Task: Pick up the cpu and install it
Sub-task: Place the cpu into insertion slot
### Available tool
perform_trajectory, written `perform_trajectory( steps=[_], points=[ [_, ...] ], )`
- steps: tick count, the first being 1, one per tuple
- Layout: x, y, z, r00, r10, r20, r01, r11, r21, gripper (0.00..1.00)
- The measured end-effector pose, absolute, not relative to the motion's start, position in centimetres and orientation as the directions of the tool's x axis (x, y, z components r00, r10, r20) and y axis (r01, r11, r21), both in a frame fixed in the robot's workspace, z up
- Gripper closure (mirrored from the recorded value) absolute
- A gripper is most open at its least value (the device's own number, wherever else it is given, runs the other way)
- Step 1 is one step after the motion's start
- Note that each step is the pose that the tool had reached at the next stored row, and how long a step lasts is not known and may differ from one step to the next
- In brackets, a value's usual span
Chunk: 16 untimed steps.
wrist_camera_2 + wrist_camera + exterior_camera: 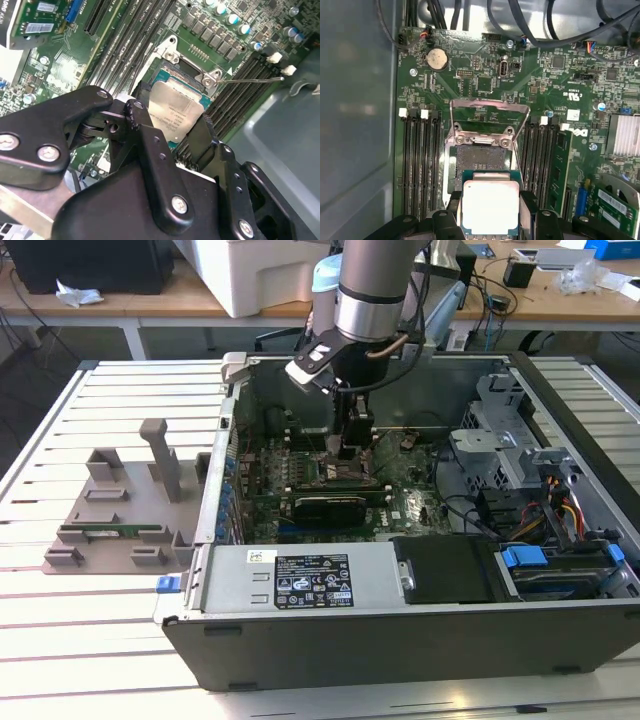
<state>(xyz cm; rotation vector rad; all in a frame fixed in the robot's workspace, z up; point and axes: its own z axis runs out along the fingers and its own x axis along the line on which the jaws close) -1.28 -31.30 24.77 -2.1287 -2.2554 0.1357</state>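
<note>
The cpu (pixel 490 202) is being clamped by two opposite edges between the jaws of the gripper (pixel 491 216) — clenched on it, shiny top facing up. It is being held inside the open computer case (pixel 330 640), near the middle of the motherboard (pixel 485 85), just above the open socket (pixel 480 159). Its edges are being shown square to the socket frame — yet offset toward the jaws, and judged not seated.
</note>
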Motion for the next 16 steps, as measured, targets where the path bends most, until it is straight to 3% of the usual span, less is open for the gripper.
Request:
perform_trajectory(
  steps=[16],
  points=[
    [-1.3, -31.3, 22.5, -0.059, 0.998, -0.033, 0.994, 0.056, -0.09, 0.45]
  ],
)
